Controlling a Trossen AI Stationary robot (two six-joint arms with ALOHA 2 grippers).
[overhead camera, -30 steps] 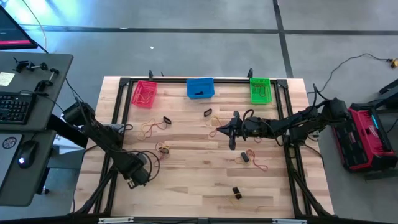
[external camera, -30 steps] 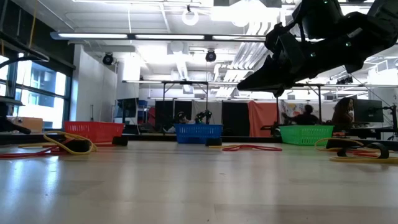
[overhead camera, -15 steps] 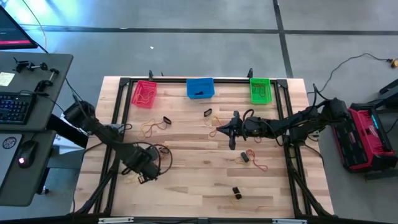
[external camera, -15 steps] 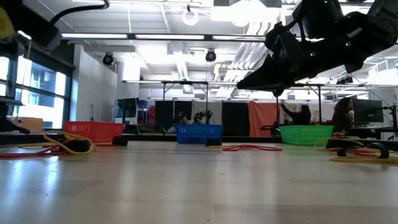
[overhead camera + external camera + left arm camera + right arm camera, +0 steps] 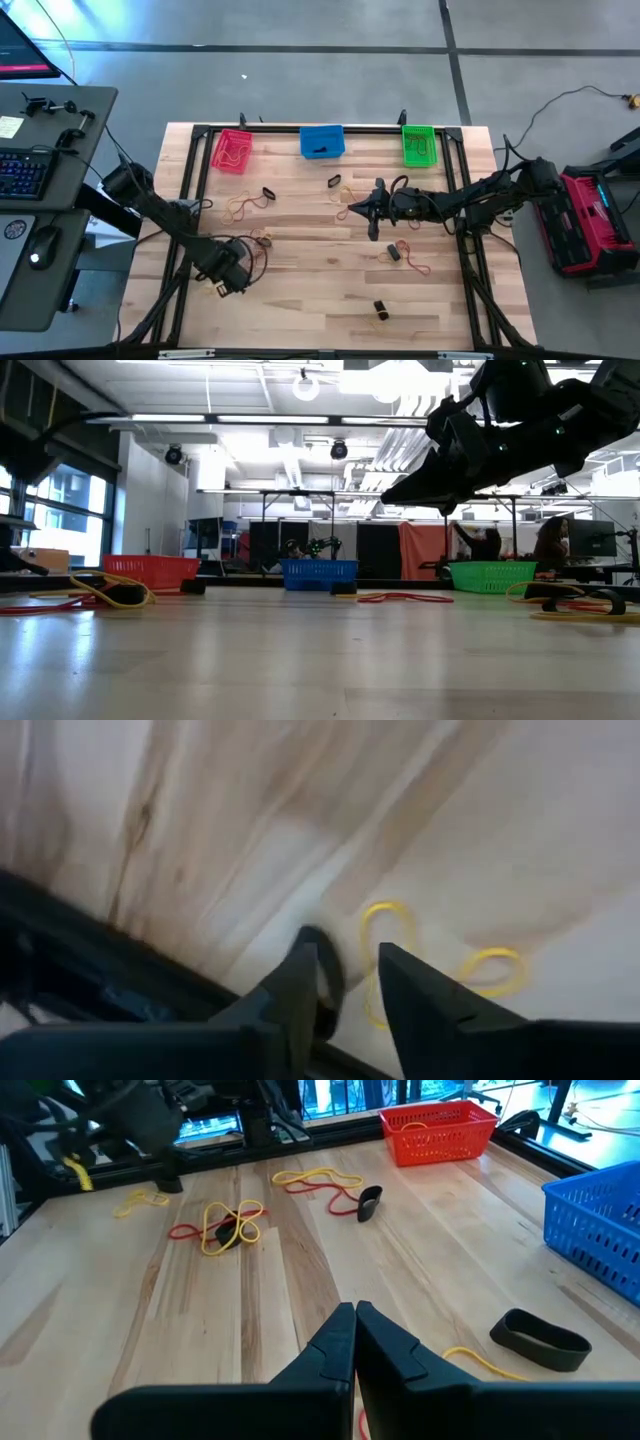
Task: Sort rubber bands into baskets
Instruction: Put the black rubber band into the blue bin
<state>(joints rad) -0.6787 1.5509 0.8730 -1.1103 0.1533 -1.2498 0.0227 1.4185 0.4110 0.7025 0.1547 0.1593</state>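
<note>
Now, left gripper [image 5: 226,283]: hanging over the near-left part of the table [image 5: 320,290], close above the wood; in the left wrist view its two dark fingers [image 5: 300,990] are standing a little apart with nothing between them, a thin yellow band [image 5: 388,935] and a black band [image 5: 328,982] lying on the wood just past the tips.
Right gripper [image 5: 373,212]: reaching in from the right side, hovering over the table's middle; in the right wrist view the fingers [image 5: 338,1342] are pressing together, holding nothing.
Red-pink basket [image 5: 232,150]: sitting at the far edge toward the left, yellow-tan loops lying inside.
Blue basket [image 5: 322,141]: sitting at the far edge in the middle, a dark band showing inside.
Green basket [image 5: 419,144]: sitting at the far edge toward the right; its contents are too small to tell.
Loose bands, left half: a yellow and red tangle [image 5: 243,206] lying near a black band [image 5: 268,193]; another mixed cluster [image 5: 262,239] lying just beside the left arm.
Loose bands, middle and right: a black loop [image 5: 334,182] lying below the blue basket; a red band [image 5: 410,258] with a black one lying right of centre; one more small black band [image 5: 380,311] lying toward the near edge.
</note>
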